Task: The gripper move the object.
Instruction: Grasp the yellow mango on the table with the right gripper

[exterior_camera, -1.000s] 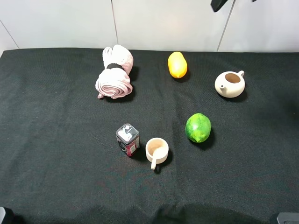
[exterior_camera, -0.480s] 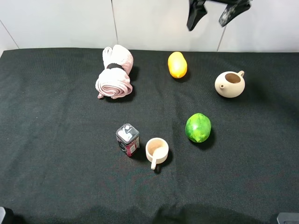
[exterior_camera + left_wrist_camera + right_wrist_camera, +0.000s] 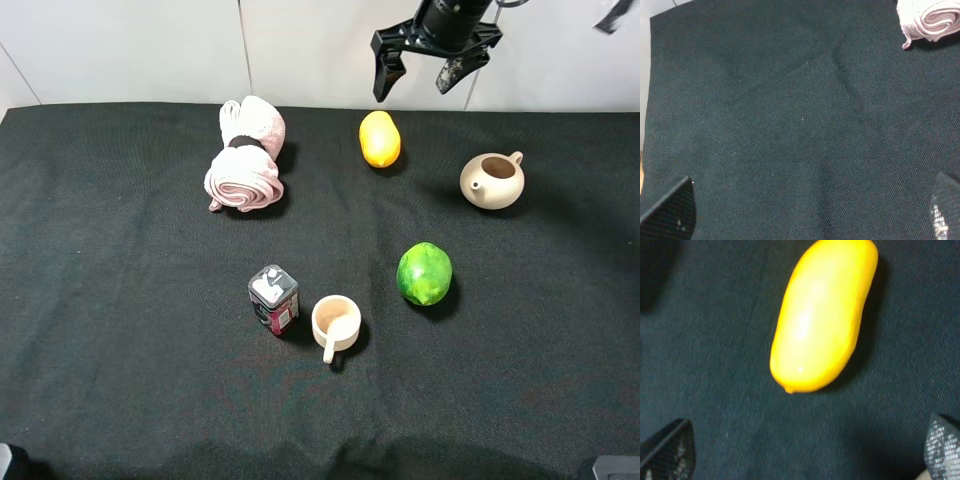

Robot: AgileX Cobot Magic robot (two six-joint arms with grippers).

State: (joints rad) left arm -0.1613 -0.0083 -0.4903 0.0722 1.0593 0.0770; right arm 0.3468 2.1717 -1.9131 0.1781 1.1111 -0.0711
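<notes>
The orange-yellow mango-like fruit (image 3: 380, 138) lies on the black cloth at the back, right of the middle. It lies in the upper middle of the right wrist view (image 3: 822, 315). My right gripper (image 3: 415, 84) is open and hangs above the back edge of the table, just behind and slightly right of the fruit, not touching it. Its two dark fingertips (image 3: 667, 451) show at the corners of the right wrist view. My left gripper (image 3: 805, 210) is open over bare black cloth and is out of the exterior view.
A round green fruit (image 3: 424, 273) lies right of centre. A beige teapot (image 3: 492, 180) stands at the right back. A rolled pink cloth (image 3: 245, 155) lies at the left back. A small tin (image 3: 273, 298) and a beige cup (image 3: 336, 323) stand in front.
My right gripper has come down and to the left from the top edge of the exterior view toward the orange-yellow fruit. The objects on the cloth have not moved.
</notes>
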